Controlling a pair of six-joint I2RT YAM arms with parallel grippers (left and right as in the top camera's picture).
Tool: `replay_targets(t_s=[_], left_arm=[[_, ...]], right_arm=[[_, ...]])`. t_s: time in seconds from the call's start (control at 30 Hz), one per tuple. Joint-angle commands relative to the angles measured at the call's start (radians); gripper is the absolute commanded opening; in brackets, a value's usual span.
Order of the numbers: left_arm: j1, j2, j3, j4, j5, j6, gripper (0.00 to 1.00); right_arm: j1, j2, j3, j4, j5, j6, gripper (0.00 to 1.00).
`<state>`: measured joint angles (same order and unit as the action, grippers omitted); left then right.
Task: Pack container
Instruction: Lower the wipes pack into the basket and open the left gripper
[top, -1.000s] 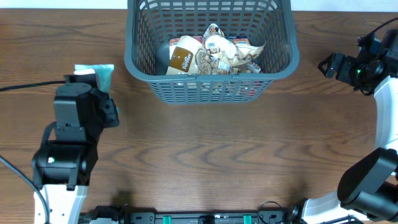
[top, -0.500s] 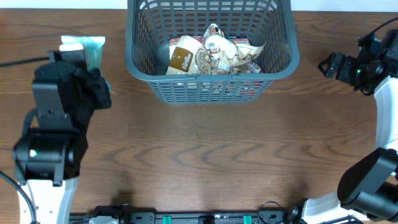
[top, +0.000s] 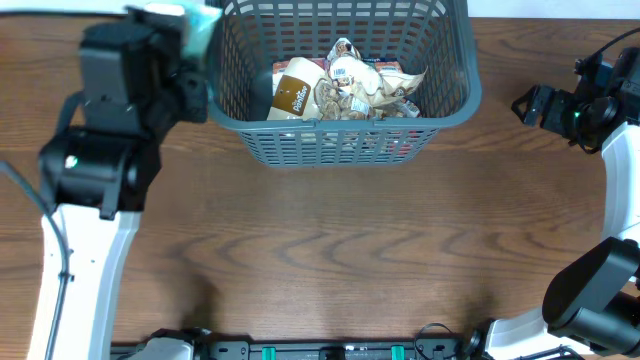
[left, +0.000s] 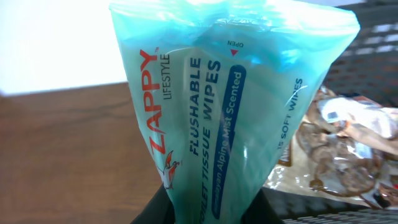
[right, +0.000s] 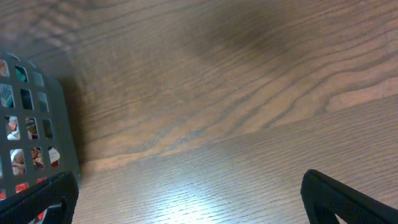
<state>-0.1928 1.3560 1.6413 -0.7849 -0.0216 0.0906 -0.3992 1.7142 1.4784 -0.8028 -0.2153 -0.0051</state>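
The container is a dark grey lattice basket (top: 450, 100) at the top middle of the table, with several snack packs (top: 345, 85) lying in it. My left gripper (top: 190, 35) is shut on a teal pack of wipes (left: 230, 118) and holds it up at the basket's left rim; the pack (top: 200, 18) pokes out just over that rim. The basket and its snack packs show behind the wipes in the left wrist view (left: 348, 143). My right gripper (right: 186, 205) is open and empty, low over bare table right of the basket (right: 37, 137).
The right arm (top: 585, 105) sits at the table's right edge, well apart from the basket. Brown wood table (top: 330, 250) spreads in front of the basket.
My left arm has lifted the wipes pack from the table at the left and carried it up and right to the basket's left rim. The right arm has not moved.
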Motion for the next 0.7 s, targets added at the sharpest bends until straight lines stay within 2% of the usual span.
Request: replay_targets(t_s=[0.0,0.33,0.5,0.67], left_arm=[[-0.05,0.039,0.07,0.007,0.014,0.074,0.06],[-0.177,0.161,0.113,0.012,0.039,0.348,0.06],[-0.191,0.24,0.113,0.048,0.04,0.406,0.06],[-0.19,0.32,0.113,0.076,0.04,0.414,0.06]], right_arm=[[0.008,0.005,-0.005,0.0,0.002,-0.02,0.99],[0.008,0.005,-0.005,0.003,0.002,-0.041,0.99],[0.008,0.005,-0.005,0.0,0.002,-0.05,0.99],[0.008,0.005,-0.005,0.0,0.001,-0.056,0.99]])
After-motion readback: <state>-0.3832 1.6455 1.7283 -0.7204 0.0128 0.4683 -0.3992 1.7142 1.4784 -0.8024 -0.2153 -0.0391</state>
